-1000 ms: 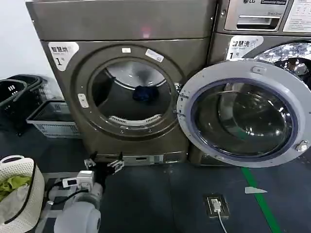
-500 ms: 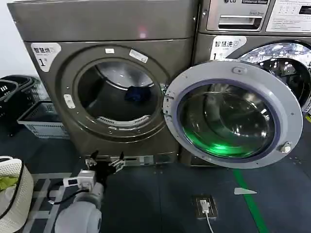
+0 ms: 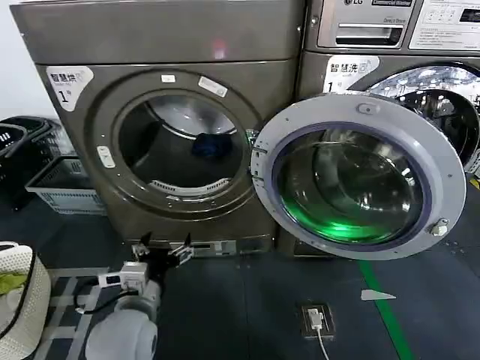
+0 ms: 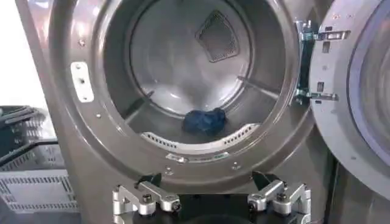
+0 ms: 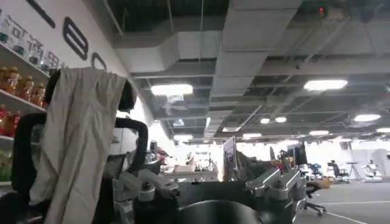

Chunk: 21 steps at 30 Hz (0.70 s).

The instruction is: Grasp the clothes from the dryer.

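Little is changing since half a second ago: the dryer [image 3: 180, 127] is sitting in the same place in the head view, its glass door [image 3: 358, 176] swung wide to the right. Dark blue clothes [image 4: 205, 120] are lying low in the drum, near the front lip. Below the porthole, the left end effector [image 3: 161, 249] is hovering, fingers spread apart. The right end effector [image 5: 210, 185] is pointing toward a ceiling, fingers likewise spread.
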Each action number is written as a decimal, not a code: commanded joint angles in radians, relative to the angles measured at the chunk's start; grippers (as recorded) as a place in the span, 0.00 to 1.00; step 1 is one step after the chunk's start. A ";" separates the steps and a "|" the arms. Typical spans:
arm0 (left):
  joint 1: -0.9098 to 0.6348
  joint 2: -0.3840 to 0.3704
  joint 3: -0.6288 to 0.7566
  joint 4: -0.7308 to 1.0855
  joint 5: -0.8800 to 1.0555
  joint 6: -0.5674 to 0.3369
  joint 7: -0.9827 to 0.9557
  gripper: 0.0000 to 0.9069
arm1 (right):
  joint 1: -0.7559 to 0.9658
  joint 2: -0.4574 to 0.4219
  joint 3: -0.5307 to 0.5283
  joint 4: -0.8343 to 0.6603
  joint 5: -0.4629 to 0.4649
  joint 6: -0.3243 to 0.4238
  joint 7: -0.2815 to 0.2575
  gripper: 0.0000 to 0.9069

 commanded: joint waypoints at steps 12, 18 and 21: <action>-0.002 0.000 0.002 0.000 -0.002 0.049 0.008 1.00 | 0.004 0.003 -0.005 0.000 0.011 0.022 0.004 1.00; 0.000 0.000 0.002 0.003 0.000 0.049 0.008 1.00 | 0.005 0.002 -0.006 -0.002 0.011 0.021 0.004 1.00; 0.001 0.001 0.000 0.007 0.002 0.049 0.008 1.00 | 0.004 0.003 -0.006 -0.003 0.011 0.022 0.004 1.00</action>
